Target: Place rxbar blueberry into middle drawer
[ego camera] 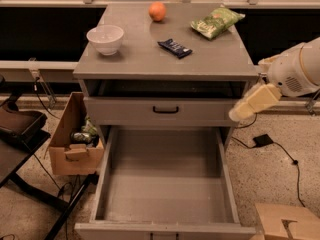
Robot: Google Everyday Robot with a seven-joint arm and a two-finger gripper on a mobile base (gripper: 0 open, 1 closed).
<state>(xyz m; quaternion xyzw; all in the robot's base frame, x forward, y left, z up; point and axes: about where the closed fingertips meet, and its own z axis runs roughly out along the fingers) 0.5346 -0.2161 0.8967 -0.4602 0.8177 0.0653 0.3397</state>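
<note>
The rxbar blueberry point(175, 48), a small dark navy bar, lies flat on the grey cabinet top point(150, 59), right of centre. The middle drawer point(165, 184) is pulled wide open at the bottom front, with nothing on its flat floor. My gripper point(250, 104) shows as a cream piece on the white arm point(295, 74), beside the cabinet's right edge. It hangs a little above the height of the cabinet top, in front and right of the bar, and holds nothing I can see.
On the cabinet top are a white bowl point(105, 38), an orange point(157, 11) and a green chip bag point(216, 21). A shallower closed drawer with a black handle point(165, 110) sits above the open one. A cardboard box point(72, 139) stands left, another point(287, 224) bottom right, and a cable point(280, 151) lies on the floor.
</note>
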